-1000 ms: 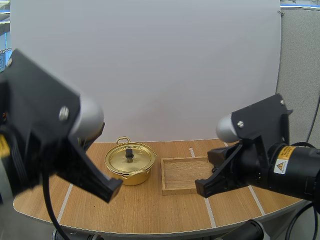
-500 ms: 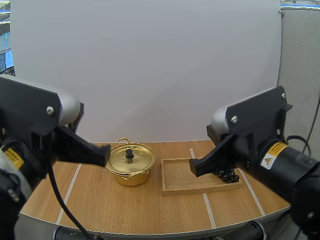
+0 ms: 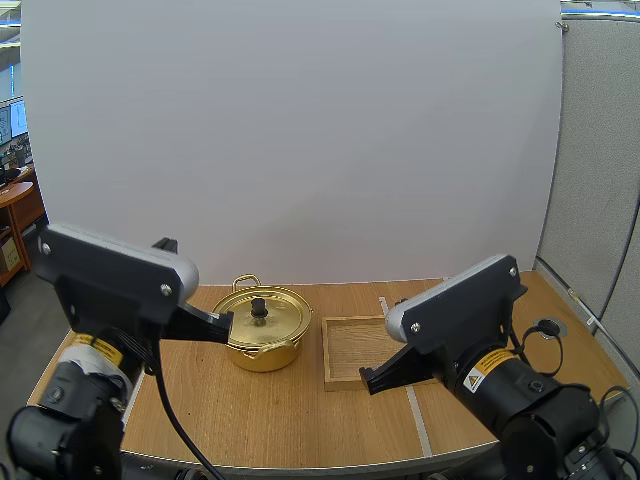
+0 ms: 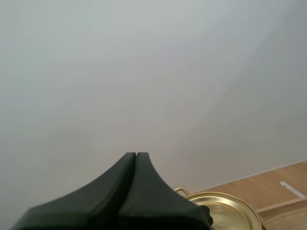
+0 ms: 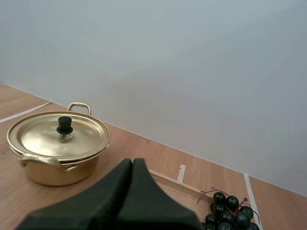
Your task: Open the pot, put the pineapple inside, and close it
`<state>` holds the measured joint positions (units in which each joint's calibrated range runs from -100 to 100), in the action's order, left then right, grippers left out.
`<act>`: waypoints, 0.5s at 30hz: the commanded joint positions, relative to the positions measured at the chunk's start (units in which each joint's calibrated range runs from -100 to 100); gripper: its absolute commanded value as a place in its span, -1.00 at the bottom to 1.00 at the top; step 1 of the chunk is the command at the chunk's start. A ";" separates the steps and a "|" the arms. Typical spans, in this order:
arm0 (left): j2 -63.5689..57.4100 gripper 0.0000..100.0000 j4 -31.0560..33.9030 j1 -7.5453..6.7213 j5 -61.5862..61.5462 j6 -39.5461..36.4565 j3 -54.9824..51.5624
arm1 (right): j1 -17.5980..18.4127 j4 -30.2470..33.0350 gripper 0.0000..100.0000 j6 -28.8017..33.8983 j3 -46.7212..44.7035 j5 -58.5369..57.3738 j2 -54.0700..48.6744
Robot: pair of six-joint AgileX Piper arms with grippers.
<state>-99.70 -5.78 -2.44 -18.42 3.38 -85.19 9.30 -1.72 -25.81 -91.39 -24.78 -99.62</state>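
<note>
**Pot** [image 3: 262, 340]: gold, two-handled, upright on the bench [image 3: 250, 415], left of centre. It is closed, so the opening step is not yet done.

**Lid** [image 3: 275, 318]: seated square on the rim with its black knob [image 3: 258, 305] upward at the centre. The knob is the likely grip point for lifting.

**Fruit:** no pineapple is on hand. The only fruit is a bunch of dark grapes [image 5: 230, 213], well apart from the pot.

**Wooden tray** [image 3: 355, 355]: just beside the pot on its right, not touching it. The grapes lie by its far rim, apparently inside it. Judged to be a staging place that keeps the carry to the pot short.

**Left jaws:** together in one dark wedge, holding nothing, raised above and short of the pot.

**Right jaws:** together, holding nothing, raised over the tray's near side, between pot and grapes.

Both are judged to be in a ready stance, with one arm for each item.
</note>
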 commanded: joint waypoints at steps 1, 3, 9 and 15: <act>-0.30 -1.00 0.06 -0.10 8.27 -0.60 -5.17 | -0.89 0.45 -1.00 -0.32 -2.04 4.62 -0.38; -0.30 -1.00 0.06 -0.10 12.55 -0.60 -8.00 | -1.32 0.45 -1.00 -0.32 -3.59 6.93 -0.38; -0.30 -1.00 -1.33 -0.10 18.42 -0.60 -13.88 | -2.75 0.45 -1.00 -0.32 -8.14 10.82 -0.38; -0.30 -1.00 -7.67 -0.10 15.90 -0.69 -14.81 | -4.84 -0.17 -1.00 -0.13 -8.61 10.05 -0.38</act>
<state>-99.70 -8.77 -2.44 -2.18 3.28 -99.73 5.57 -1.72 -25.81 -99.75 -15.63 -99.62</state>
